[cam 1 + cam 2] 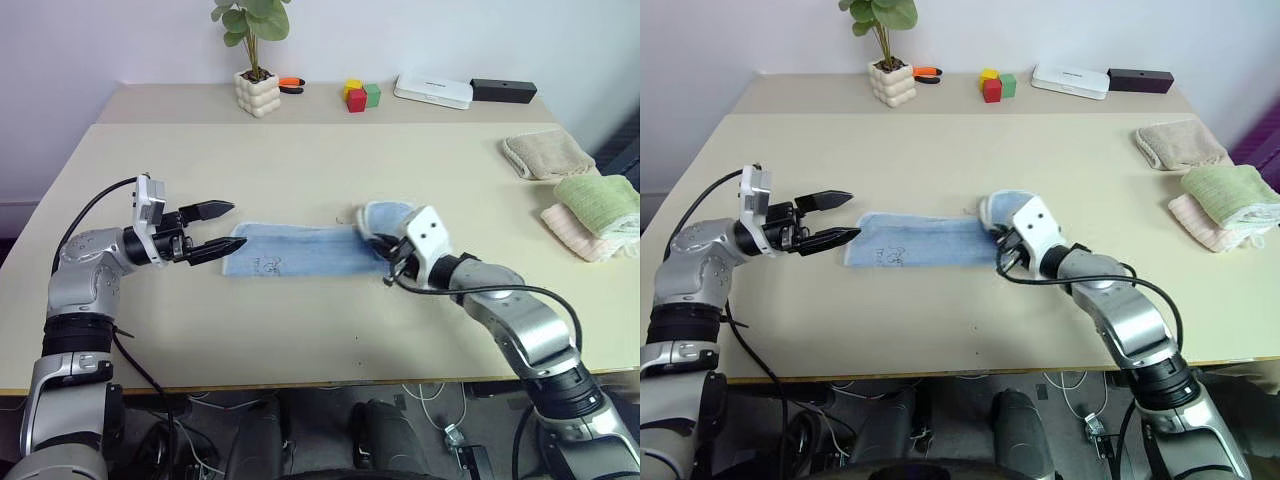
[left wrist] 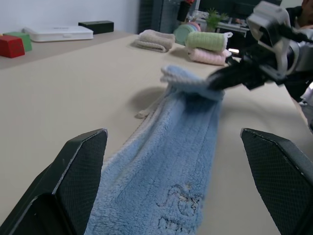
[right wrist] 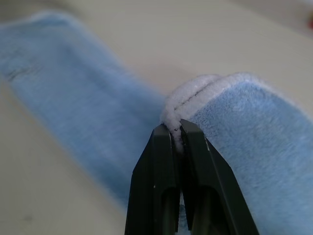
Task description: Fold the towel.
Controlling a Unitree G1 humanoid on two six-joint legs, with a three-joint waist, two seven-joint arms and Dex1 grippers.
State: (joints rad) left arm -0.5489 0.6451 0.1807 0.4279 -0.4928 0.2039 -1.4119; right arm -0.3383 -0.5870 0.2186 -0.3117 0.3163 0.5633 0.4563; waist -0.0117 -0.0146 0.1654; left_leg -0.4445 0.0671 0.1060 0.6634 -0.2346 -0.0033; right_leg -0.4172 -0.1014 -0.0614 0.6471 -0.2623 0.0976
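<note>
**Towel lies left–right; right end lifted, left end free below spread fingers**

The towel (image 1: 300,252) lies as a narrow blue strip on the tabletop (image 1: 300,170), its long axis running from the robot's left to its right, dark logo near the left end. The right end is raised off the surface and curled back over the strip. The pale edging of that end sits pinched between the pressed-together fingers (image 3: 168,147) of the right gripper (image 1: 385,250), seen plainly in the right wrist view.

The left gripper (image 1: 218,228) hovers at the strip's left end, fingers spread wide and pointing along the long axis toward the right gripper; nothing is between them. Whether its lower finger touches the cloth I cannot tell.

Judgement: the fold turns on carrying the held end along the long axis toward the left end. The right arm has the moving end; the left arm is nearer the end to be met.

Folded beige, green and pink towels (image 1: 585,195) lie well apart at the right.
</note>
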